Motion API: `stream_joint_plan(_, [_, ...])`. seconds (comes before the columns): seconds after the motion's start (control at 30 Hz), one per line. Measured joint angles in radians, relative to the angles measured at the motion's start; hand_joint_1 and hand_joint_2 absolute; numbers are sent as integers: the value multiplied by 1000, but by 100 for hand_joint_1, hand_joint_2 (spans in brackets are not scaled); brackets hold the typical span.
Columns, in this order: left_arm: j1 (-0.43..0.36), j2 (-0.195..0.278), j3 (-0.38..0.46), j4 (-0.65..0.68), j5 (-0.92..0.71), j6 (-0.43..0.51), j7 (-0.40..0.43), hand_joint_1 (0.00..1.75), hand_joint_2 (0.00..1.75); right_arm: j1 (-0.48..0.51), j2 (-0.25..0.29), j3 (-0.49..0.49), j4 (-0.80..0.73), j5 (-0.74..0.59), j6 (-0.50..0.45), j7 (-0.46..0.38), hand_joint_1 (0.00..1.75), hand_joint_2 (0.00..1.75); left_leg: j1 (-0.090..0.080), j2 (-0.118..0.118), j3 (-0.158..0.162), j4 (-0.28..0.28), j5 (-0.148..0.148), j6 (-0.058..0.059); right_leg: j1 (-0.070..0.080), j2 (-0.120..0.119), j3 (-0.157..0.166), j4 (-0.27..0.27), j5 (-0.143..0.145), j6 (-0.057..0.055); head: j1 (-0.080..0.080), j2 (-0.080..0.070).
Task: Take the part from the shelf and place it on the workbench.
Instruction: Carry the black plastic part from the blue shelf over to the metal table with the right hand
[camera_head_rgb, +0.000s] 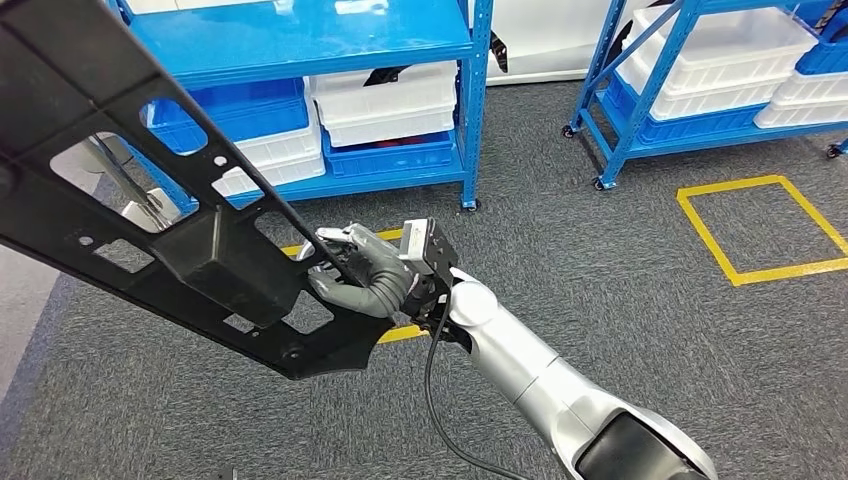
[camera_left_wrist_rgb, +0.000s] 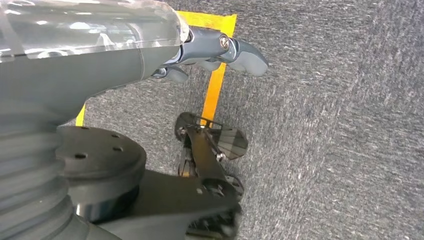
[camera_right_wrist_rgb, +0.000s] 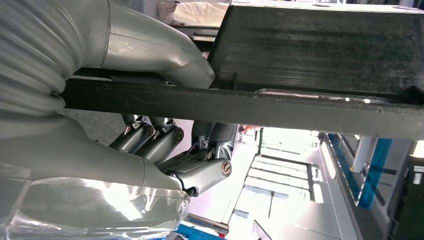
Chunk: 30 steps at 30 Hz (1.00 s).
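I see grey carpet (camera_head_rgb: 620, 300) across the whole floor. On it stand two blue shelf racks: the nearer blue shelf (camera_head_rgb: 310, 40) at twelve o'clock from the robot, the second rack (camera_head_rgb: 640, 110) off at about two o'clock, both loaded with white bins (camera_head_rgb: 385, 105) and blue bins (camera_head_rgb: 390, 158). A yellow taped square (camera_head_rgb: 760, 225) lies on the carpet at roughly two o'clock, in front of the second rack.

The part (camera_head_rgb: 150, 220), a long black frame with cut-out windows and a boxy block in its middle, runs slantwise across my head view from eleven o'clock down toward the centre, held up in the air in front of the nearer shelf and clear of the floor.

My right arm (camera_head_rgb: 540, 380) reaches up from five o'clock. The right hand (camera_head_rgb: 365, 270) grips the lower end of the part: in the right wrist view the thumb lies over one face of the black bar and the fingers (camera_right_wrist_rgb: 165, 140) curl in under the other.

The left hand (camera_left_wrist_rgb: 220, 52) hangs over the carpet near a yellow tape line (camera_left_wrist_rgb: 215, 85); its fingers look extended with nothing in them.
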<state>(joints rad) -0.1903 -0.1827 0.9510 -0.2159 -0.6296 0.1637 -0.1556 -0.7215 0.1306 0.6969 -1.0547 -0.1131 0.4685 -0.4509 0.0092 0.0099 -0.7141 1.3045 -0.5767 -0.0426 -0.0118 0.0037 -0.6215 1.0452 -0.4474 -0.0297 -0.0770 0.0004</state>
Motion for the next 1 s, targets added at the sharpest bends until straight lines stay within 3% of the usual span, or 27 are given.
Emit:
stream_joint_plan(0.03, [1, 0, 0, 0, 1, 0, 0, 0, 175, 1, 0, 0, 0, 0, 0, 0, 175, 175, 0, 0, -1, 1, 12, 2, 1, 2, 0, 0, 0, 0, 0, 0])
stream_joint_plan(0.07, [2, 0, 0, 0, 1, 0, 0, 0, 175, 2, 0, 0, 0, 0, 1, 0, 175, 175, 0, -1, 17, -41, 42, 5, 1, 5, 1, 0, 0, 0, 0, 0])
stream_joint_plan(0.1, [2, 0, 0, 0, 1, 0, 0, 0, 175, 2, 0, 0, 0, 0, 1, 0, 175, 175, -1, -4, 51, -112, 82, 11, 2, 7, 3, 0, 0, 0, 0, 0])
stream_joint_plan(0.17, [2, 2, 0, 0, 1, 0, -1, 0, 175, 0, 1, 0, -1, 0, 1, 0, 175, 175, -4, -13, 111, -241, 130, 24, 2, 11, 2, -1, 1, 5, 0, 0])
stream_joint_plan(0.27, [1, 3, 0, 0, 3, -2, -3, 0, 175, 0, 2, 0, -1, 0, 3, -1, 175, 175, -12, -18, 127, -287, 135, 34, -1, 15, -4, -5, 8, 21, 0, 0])
stream_joint_plan(0.33, [1, 3, 0, 0, 4, -3, -5, 0, 175, -1, 2, 0, -1, -1, 7, -2, 175, 175, -6, -13, 133, -302, 145, 43, 0, 13, -7, 2, 0, 33, 0, 0])
stream_joint_plan(0.37, [0, 2, 0, 0, 4, -4, -5, 0, 175, -3, 1, 0, -1, -1, 10, -3, 175, 175, -3, -9, 137, -310, 150, 48, 0, 11, -17, 25, -16, 38, 0, 0])
stream_joint_plan(0.43, [-1, 2, 0, 0, 5, -4, -6, 0, 175, -5, 1, 0, 1, -2, 17, -6, 175, 175, -2, 0, 139, -317, 154, 54, 0, 7, -68, 133, -74, 43, 1, 0])
stream_joint_plan(0.5, [0, 2, 0, 0, 9, -4, -6, 0, 175, -4, -2, 0, 5, -6, 22, -8, 175, 175, -3, 10, 137, -314, 153, 55, -1, 5, -125, 248, -115, 48, 1, 0])
stream_joint_plan(0.53, [1, 2, 0, 0, 11, -4, -6, 0, 175, -4, -3, 0, 8, -8, 25, -9, 175, 175, -3, 17, 136, -312, 151, 55, -1, 3, -132, 260, -108, 49, 1, 0])
stream_joint_plan(0.57, [2, 1, 0, 0, 13, -4, -6, 0, 175, -5, -4, 0, 11, -11, 28, -10, 175, 175, -3, 24, 136, -309, 149, 53, -2, -2, -119, 232, -83, 50, 1, 0])
stream_joint_plan(0.6, [2, 0, 0, 0, 14, -4, -6, 0, 175, -7, -5, 0, 13, -14, 31, -11, 175, 175, -3, 31, 136, -304, 145, 51, -2, -13, -88, 169, -48, 50, 1, 0])
stream_joint_plan(0.67, [4, -1, 0, 0, 16, -2, -6, 0, 175, -12, -5, 1, 14, -18, 34, -13, 175, 175, -7, 45, 134, -290, 134, 42, 3, -47, -27, 46, -3, 41, 0, 0])
stream_joint_plan(0.73, [3, -1, 0, 0, 17, 1, -6, 0, 175, -16, -4, 2, 16, -21, 34, -14, 175, 175, -13, 57, 132, -281, 127, 33, 8, -55, -12, 7, 1, 27, 0, 0])
stream_joint_plan(0.8, [3, -1, 0, 0, 18, 4, -6, 0, 175, -17, -3, 2, 17, -23, 34, -14, 175, 175, -14, 68, 133, -279, 122, 24, 6, -33, -15, 6, 6, 17, 0, 0])
stream_joint_plan(0.83, [3, 0, 0, 0, 19, 5, -6, 0, 175, -18, -2, 2, 17, -23, 34, -14, 175, 175, -12, 62, 131, -272, 114, 19, 4, -24, -16, 5, 8, 12, 0, 0])
stream_joint_plan(0.9, [3, 0, 0, 0, 19, 5, -6, 0, 175, -21, 4, 3, 17, -24, 34, -14, 175, 175, -7, 31, 106, -208, 68, 8, 0, -7, -16, 2, 12, 3, 0, 0])
stream_joint_plan(0.97, [5, 0, 0, 0, 21, 5, -6, 0, 175, -22, 11, 4, 19, -26, 34, -12, 175, 175, -5, 6, 48, -73, 1, 2, 0, 14, -18, 2, 13, -2, 0, 0])
stream_joint_plan(1.0, [7, 0, 0, 0, 22, 5, -6, 0, 175, -22, 13, 5, 21, -26, 35, -11, 175, 175, -4, 3, 21, -14, -19, 2, 1, 26, -19, 2, 14, -3, 0, 0])
